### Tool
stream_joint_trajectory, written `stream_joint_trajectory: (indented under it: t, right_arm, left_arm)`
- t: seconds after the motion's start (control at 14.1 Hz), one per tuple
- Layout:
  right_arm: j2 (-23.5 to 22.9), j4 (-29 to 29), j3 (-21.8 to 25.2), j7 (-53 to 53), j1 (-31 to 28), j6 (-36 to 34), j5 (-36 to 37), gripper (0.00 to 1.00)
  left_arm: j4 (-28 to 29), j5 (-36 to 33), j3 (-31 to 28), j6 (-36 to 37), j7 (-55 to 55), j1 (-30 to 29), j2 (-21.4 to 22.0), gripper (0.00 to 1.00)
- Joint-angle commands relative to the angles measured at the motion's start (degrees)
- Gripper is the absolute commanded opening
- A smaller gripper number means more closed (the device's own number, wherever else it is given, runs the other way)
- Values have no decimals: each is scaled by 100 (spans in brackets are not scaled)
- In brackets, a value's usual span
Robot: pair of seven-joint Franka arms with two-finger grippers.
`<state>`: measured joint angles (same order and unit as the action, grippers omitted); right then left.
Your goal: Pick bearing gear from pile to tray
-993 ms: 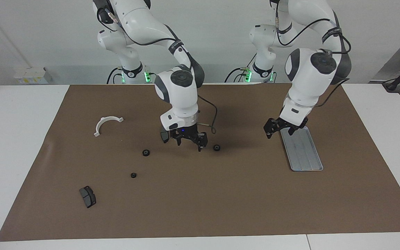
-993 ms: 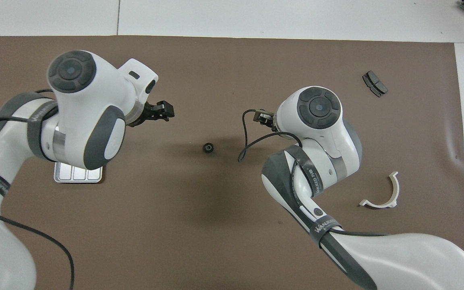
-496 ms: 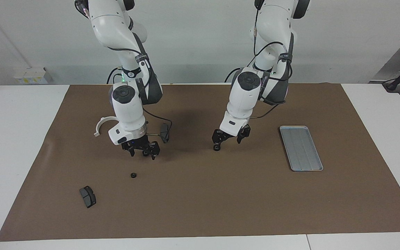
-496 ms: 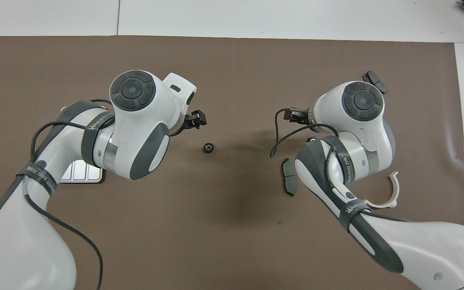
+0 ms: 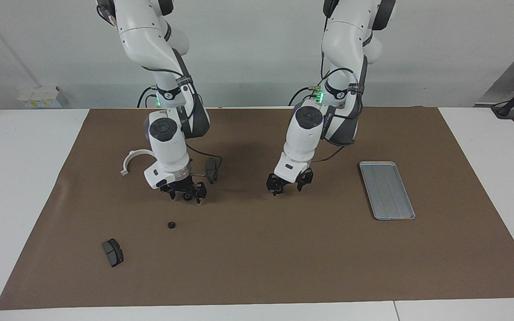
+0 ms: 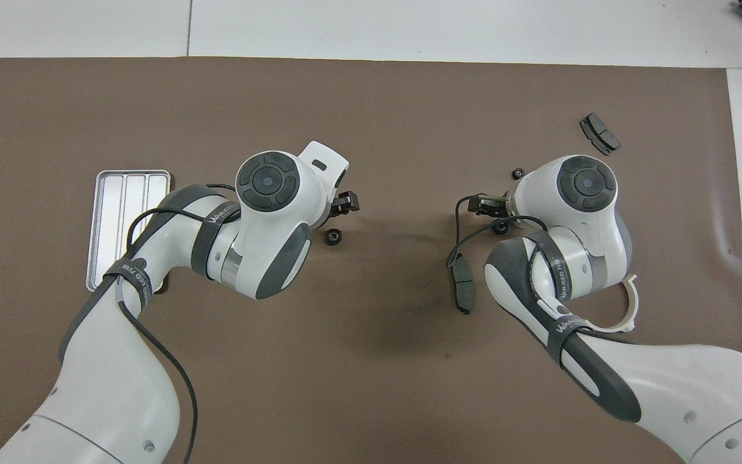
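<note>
Left gripper (image 5: 285, 186) hovering low over gear (image 6: 332, 237) near tabletop middle, fingers apart, gear lying right at fingertips; right gripper (image 5: 187, 193) hovering over second gear (image 6: 502, 227), fingers apart; tray (image 5: 406, 212) sitting empty toward left arm's end.

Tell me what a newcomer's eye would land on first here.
Both arms are bent low over the middle of the brown mat: the right gripper and the left gripper each hang just above a small black gear. The silver tray lies apart, toward the left arm's end.
</note>
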<state>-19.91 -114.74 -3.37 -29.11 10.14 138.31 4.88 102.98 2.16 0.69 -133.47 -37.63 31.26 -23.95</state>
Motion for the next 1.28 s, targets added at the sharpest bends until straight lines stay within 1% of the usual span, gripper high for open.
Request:
stream_joint_trajectory:
  t: [0.0,0.07,0.14,0.21,0.28,0.43,0.5,0.64,0.78,0.85,0.99,1.13,1.21]
  right_arm:
    - [119,-233,-59,116,-65,73,-13,100]
    - [127,-242,-59,107,-47,30,-13,95]
    - [136,-268,-68,107,-38,-6,-22,85]
    - [145,-312,-68,107,-29,-6,-22,81]
    - [162,-321,-68,107,-29,-23,-22,80]
    - [171,-303,-76,125,-12,-198,-22,60]
    - [171,-303,-76,125,-21,-217,-22,47]
    - [171,-260,-76,116,-29,-252,-22,24]
    - [189,-233,-76,107,-56,-261,-31,7]
    - [215,-172,-76,107,-56,-269,-31,4]
    - [268,30,-68,107,-82,-427,-31,3]
    - [268,232,-76,116,-231,-533,-31,3]
    - [268,294,-76,116,-249,-542,-31,3]
  left_arm:
    - [178,83,-78,-153,195,144,31,96]
    - [231,83,-78,-162,229,170,48,95]
    - [249,83,-78,-162,247,231,48,95]
    - [275,83,-78,-144,256,249,57,94]
    - [319,83,-78,-153,265,275,66,92]
    - [372,83,-60,-162,282,275,66,90]
    - [398,83,-60,-162,283,310,66,88]
    - [434,83,-60,-170,291,354,66,86]
    - [442,83,-60,-179,291,363,66,82]
    - [442,83,-60,-188,291,398,57,80]
    - [442,83,-60,-223,291,425,31,77]
    - [442,83,-60,-232,291,425,22,72]
    - [442,83,-60,-232,291,425,13,72]
